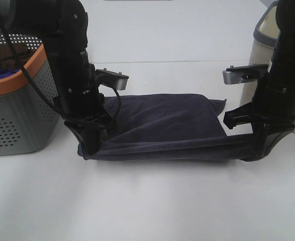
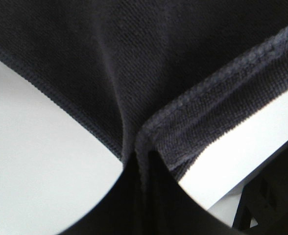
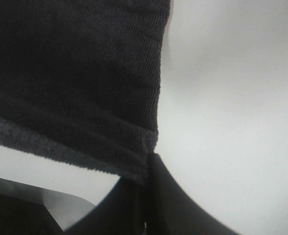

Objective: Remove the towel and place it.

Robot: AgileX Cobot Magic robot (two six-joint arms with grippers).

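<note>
1. The towel (image 1: 162, 125) in the exterior high view is out of the basket (image 1: 17, 108) and spread on the white tabletop (image 1: 147, 201), in the middle between the two arms. Its far part lies flat, while its near edge is drawn into a taut band. The left hand (image 1: 90, 145) holds the near left corner and the right hand (image 1: 260, 150) the near right corner. The basket stands at the far left with an orange rim, and brown and blue cloth shows inside it. A beige bin (image 1: 263, 45) stands at the far right.

2. In the left wrist view, the towel (image 2: 134, 63) fills most of the picture. Its stitched hem (image 2: 217, 78) runs down into the left hand (image 2: 141, 161), whose dark fingers (image 2: 109, 210) are closed tight on the corner, with white tabletop (image 2: 41, 161) on either side.

3. In the right wrist view, the towel (image 3: 70, 73) hangs into the right hand (image 3: 146, 171), which is pinched on the hemmed corner, with no gap showing between the fingers (image 3: 183, 205). Pale tabletop (image 3: 232, 107) lies beside it.

4. My judgement is that removal is done and the placing step is in hand. The next move calls for lowering the near edge until it rests flat, keeping both corners level. Then both hands should let go together, so the cloth does not bunch or drag.
</note>
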